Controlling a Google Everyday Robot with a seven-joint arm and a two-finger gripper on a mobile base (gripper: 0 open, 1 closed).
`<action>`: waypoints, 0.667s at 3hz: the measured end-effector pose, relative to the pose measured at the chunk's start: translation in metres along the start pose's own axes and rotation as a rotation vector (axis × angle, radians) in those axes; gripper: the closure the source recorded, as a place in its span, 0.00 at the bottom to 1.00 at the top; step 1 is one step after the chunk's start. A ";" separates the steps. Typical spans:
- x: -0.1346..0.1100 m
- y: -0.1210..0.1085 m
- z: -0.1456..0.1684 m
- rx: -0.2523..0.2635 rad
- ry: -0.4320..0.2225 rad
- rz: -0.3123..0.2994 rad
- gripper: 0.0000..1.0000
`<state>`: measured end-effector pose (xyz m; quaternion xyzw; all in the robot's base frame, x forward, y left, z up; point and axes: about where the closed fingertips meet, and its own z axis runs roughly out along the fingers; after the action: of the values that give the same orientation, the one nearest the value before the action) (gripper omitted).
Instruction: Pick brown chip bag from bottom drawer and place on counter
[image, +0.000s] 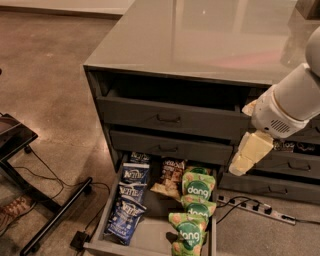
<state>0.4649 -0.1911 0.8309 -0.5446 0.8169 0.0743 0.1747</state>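
Now, the gripper (240, 165) hangs out in front of the cabinet's right-hand drawers, angled down and to the left, well above the open bottom drawer (150, 227). Released or clenched? I can't tell from this angle, but no bag is hanging from it.

The bottom drawer is pulled right out, and that's why everything inside shows from above. The target, the brown chip bag (170, 179), lies near the back in the middle lane. It has a column of blue Kettle bags (131, 192) just to its left, and its right edge touches the top of a row of green dang bags (196, 200).

The white arm (295, 97) comes in from the right, so the gripper looks lined up for a diagonal drop towards that middle lane. I'd judge the reach hasn't got to the bag yet. The next move calls for care: the bag is crinkly and crowded, and the green bags could get nudged or caught.

The glossy worktop (200, 40) directly above is where the bag should end up.
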 end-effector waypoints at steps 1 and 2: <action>0.000 0.000 0.000 0.000 0.000 0.000 0.00; -0.002 0.002 0.042 -0.046 -0.066 0.067 0.00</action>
<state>0.4721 -0.1753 0.7930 -0.5181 0.8265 0.1168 0.1867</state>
